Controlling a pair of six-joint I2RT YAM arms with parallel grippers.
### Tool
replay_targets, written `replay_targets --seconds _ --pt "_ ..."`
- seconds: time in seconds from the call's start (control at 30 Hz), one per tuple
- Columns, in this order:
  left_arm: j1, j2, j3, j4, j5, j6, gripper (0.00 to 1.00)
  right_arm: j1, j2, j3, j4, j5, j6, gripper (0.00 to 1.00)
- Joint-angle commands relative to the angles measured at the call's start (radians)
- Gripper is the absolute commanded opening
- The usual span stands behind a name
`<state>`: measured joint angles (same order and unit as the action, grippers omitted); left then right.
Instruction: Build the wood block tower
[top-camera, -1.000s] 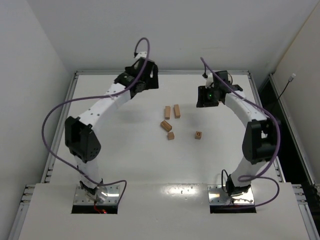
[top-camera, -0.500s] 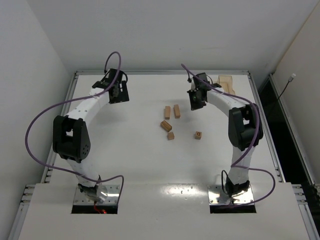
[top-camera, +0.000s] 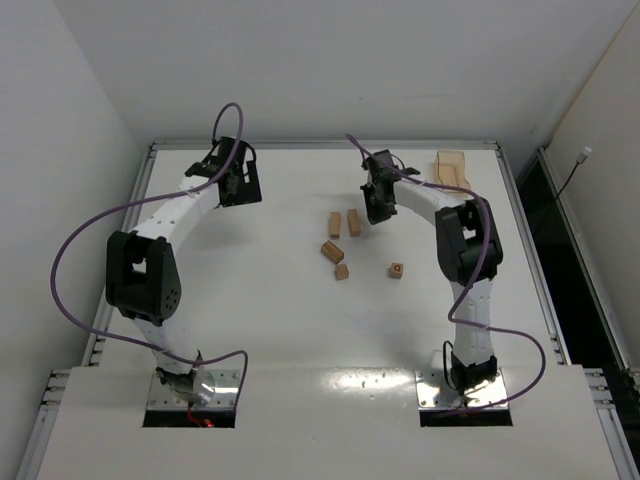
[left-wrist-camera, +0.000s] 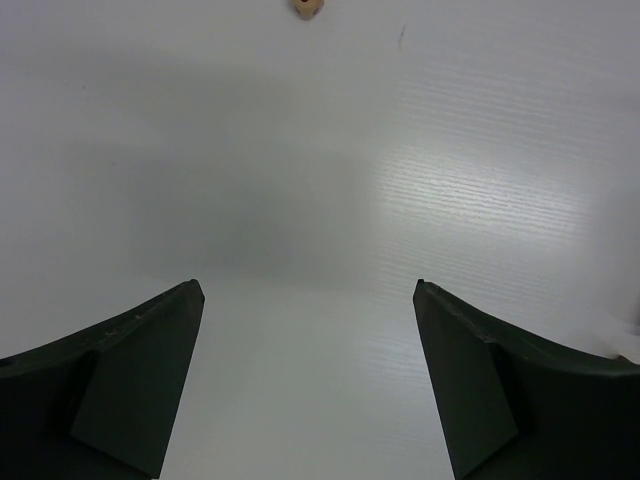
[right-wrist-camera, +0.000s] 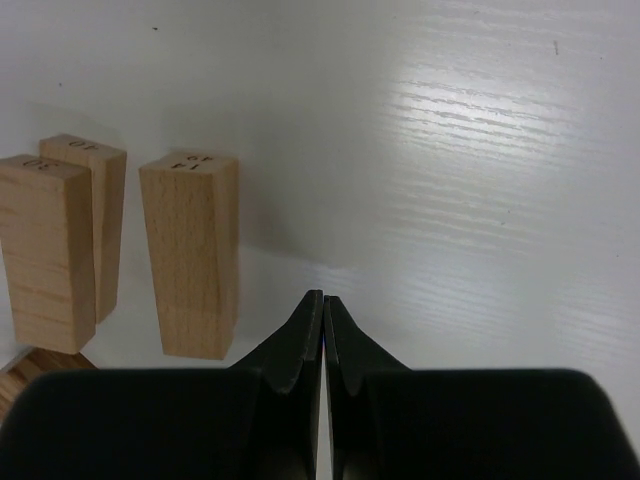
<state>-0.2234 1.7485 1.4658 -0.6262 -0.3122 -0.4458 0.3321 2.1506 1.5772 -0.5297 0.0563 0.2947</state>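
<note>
The wood block tower's pieces lie loose mid-table: two oblong bars, a tilted block and two little cubes. My right gripper sits just right of the bars. It is shut with nothing between its fingers. In the right wrist view its closed tips rest beside a bar, apart from it, with two more bars further left. My left gripper hovers over bare table at the back left, open, with one small block far ahead.
A flat pale-wood tray lies at the back right, behind the right arm. The table's raised rail runs along the left and back edges. White walls stand close on the left and behind.
The right gripper moved left to the bars and shut, uncovering the tray. The left arm swung left, away from the centre, and has since held still.
</note>
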Motion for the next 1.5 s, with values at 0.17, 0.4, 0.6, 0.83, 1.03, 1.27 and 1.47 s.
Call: replay_targets --seconds 0.17,0.4,0.6,0.83,1.03,1.27,1.47 --pt "-0.001 -0.014 0.011 0.023 0.022 0.009 0.84 0.018 0.041 0.082 0.007 0.027 0.061 0.0" --pt "0.009 -0.014 0.011 0.023 0.022 0.009 0.84 0.027 0.071 0.102 -0.003 0.016 0.08 0.0" --pt "0.009 -0.014 0.011 0.023 0.032 -0.001 0.84 0.036 0.092 0.112 -0.003 0.005 0.089 0.0" --pt "0.009 -0.014 0.002 0.023 0.032 -0.001 0.84 0.036 0.103 0.122 -0.003 -0.006 0.089 0.05" --pt "0.009 -0.004 0.002 0.023 0.041 -0.001 0.84 0.054 0.112 0.132 -0.003 -0.006 0.098 0.15" --pt "0.009 0.005 0.002 0.023 0.041 -0.001 0.84 0.065 0.121 0.142 -0.003 -0.006 0.107 0.16" --pt "0.018 0.005 0.002 0.023 0.05 -0.001 0.84 0.074 0.13 0.142 -0.012 -0.006 0.107 0.17"
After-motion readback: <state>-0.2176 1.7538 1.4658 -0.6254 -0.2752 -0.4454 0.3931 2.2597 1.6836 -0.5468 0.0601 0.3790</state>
